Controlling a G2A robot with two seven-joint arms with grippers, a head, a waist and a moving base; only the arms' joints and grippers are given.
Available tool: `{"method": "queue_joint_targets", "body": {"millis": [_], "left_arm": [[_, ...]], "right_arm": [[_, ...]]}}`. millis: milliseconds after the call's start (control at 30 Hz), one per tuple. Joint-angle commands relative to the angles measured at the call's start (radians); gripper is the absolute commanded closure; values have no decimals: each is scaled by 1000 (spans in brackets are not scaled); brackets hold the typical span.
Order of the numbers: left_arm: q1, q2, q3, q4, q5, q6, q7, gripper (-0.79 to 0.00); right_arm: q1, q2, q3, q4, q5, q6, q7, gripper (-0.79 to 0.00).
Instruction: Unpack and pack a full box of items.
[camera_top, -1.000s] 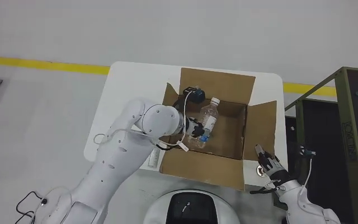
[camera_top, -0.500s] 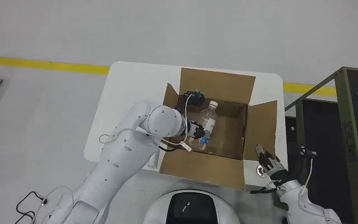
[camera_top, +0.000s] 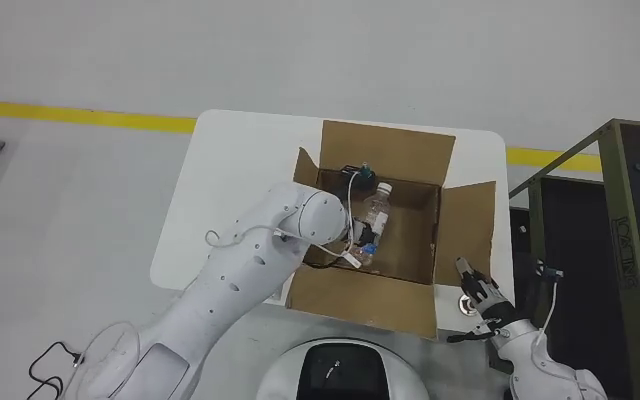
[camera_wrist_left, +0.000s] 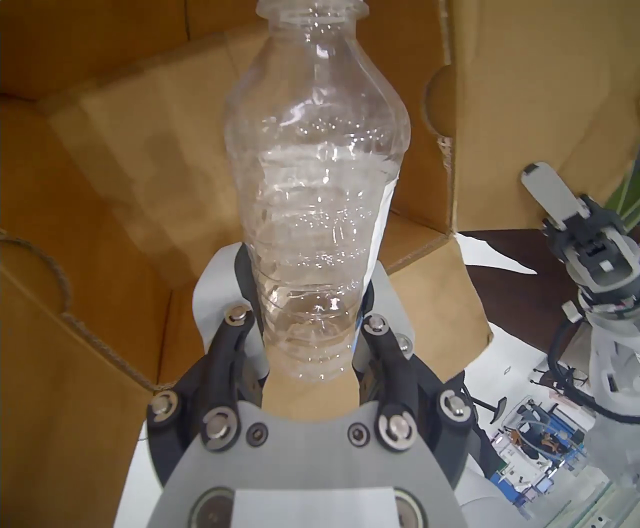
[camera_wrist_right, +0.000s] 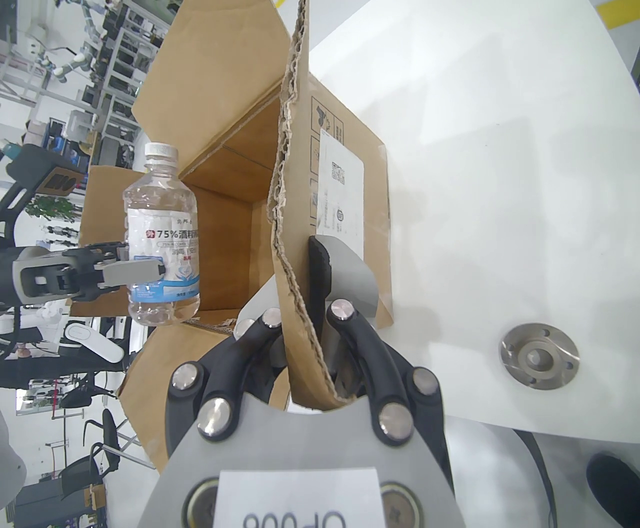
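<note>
- The cardboard box (camera_top: 360, 290) (camera_wrist_left: 100, 150) (camera_wrist_right: 225, 75) stands open on the white worktop (camera_top: 240, 170) (camera_wrist_right: 500, 150), with its flaps folded outward.
- The left claw (camera_top: 362, 243) (camera_wrist_left: 310, 320) (camera_wrist_right: 135, 272) is clamped on a clear plastic bottle (camera_top: 375, 215) (camera_wrist_left: 315, 175) (camera_wrist_right: 161, 220), with one finger on each side of its lower body.
- From above, the bottle sits within the outline of the box's open mouth, its white cap pointing toward the far wall. It carries a white and blue wrapper around its lower half.
- Whether the bottle's base touches the box floor cannot be told.
- The right claw (camera_top: 478, 295) (camera_wrist_right: 295, 300) is at the near right corner of the box. It is closed on the torn corrugated edge of the side flap (camera_top: 466, 230) (camera_wrist_right: 295, 200), with one finger on each face of the cardboard.
- A white paper label (camera_wrist_right: 340, 190) is stuck on the outer wall of the box, just beside the gripped flap.
- A round metal disc (camera_wrist_right: 539, 356) with bolt holes is set into the worktop near the right claw, apart from the box.
</note>
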Motion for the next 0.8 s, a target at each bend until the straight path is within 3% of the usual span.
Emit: {"method": "queue_joint_targets", "body": {"millis": [0,133,300,767], "left_arm": [[-34,-14,32,62,13,38,1,0],[-94,-39,106,148,86,102,-18,0],[-127,-73,155,241,58,111,-15,0],[-173,-146,219,432,26,139,29,0]], "right_arm": [[-1,0,3,1,4,2,-1,0],[-4,1,9,-3,13,7,-2,0],[-9,1,13,-7,19,10,-5,0],[-18,3,19,-10,28,3,-11,0]]}}
